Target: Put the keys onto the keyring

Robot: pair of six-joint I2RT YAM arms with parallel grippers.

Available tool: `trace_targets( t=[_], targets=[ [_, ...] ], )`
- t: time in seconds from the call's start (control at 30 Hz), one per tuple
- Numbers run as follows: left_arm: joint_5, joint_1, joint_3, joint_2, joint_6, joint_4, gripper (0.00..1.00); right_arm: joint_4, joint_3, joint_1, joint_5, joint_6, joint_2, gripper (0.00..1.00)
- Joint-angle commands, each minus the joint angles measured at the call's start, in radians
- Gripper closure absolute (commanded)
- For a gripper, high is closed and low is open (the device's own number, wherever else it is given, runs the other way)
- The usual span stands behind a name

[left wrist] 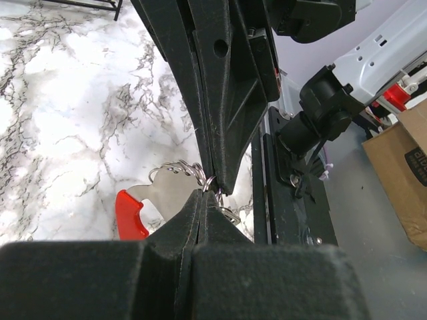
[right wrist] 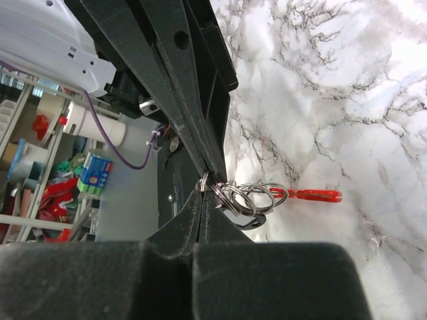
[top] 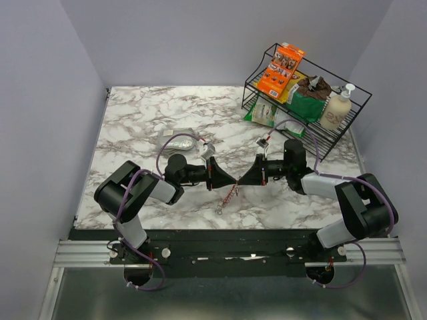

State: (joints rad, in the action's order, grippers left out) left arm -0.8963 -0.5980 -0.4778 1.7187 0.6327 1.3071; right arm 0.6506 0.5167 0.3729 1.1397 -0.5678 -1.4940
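Note:
Over the front middle of the marble table my two grippers meet tip to tip. The left gripper (top: 233, 179) (left wrist: 203, 194) is shut, and so is the right gripper (top: 241, 179) (right wrist: 203, 195). Each pinches a small silver ring of the keyring (top: 228, 195). Its linked rings (right wrist: 257, 196) and red strip (right wrist: 318, 195) hang below the tips. In the left wrist view the red strip (left wrist: 129, 214) joins a flat silver plate (left wrist: 170, 195). A dark looped key head (right wrist: 248, 222) shows just under the rings; its blade is hidden, and I cannot tell if it is threaded on.
A black wire rack (top: 347, 130) stands at the back right with an orange box (top: 280, 69), green bags (top: 303, 103) and a cream bottle (top: 335, 109). A silver pouch (top: 179, 141) and small tags (top: 207, 151) lie behind the left arm. The table's front edge (top: 213, 231) is close below.

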Motion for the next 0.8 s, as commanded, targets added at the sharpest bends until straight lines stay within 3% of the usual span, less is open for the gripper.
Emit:
trace_targets(
  t=[0.0,0.1,0.2,0.43,0.77],
  targets=[
    [-0.027,-0.020,-0.018,-0.007,-0.004,0.379,1.00,-0.205,0.087,0.004,-0.017,0.133,0.021,1.00],
    [-0.041,-0.020,-0.007,-0.014,-0.008,0.379,1.00,-0.351,0.126,0.004,-0.032,0.232,0.037,1.00],
    [-0.047,-0.019,0.005,-0.021,-0.010,0.377,0.91,-0.446,0.166,0.004,-0.041,0.290,0.038,1.00],
    [-0.046,-0.019,0.016,-0.016,-0.005,0.377,0.65,-0.516,0.198,0.003,-0.038,0.321,0.037,1.00],
    [-0.032,-0.019,-0.005,-0.005,-0.008,0.377,0.45,-0.608,0.212,0.004,-0.072,0.359,0.061,1.00]
  ],
)
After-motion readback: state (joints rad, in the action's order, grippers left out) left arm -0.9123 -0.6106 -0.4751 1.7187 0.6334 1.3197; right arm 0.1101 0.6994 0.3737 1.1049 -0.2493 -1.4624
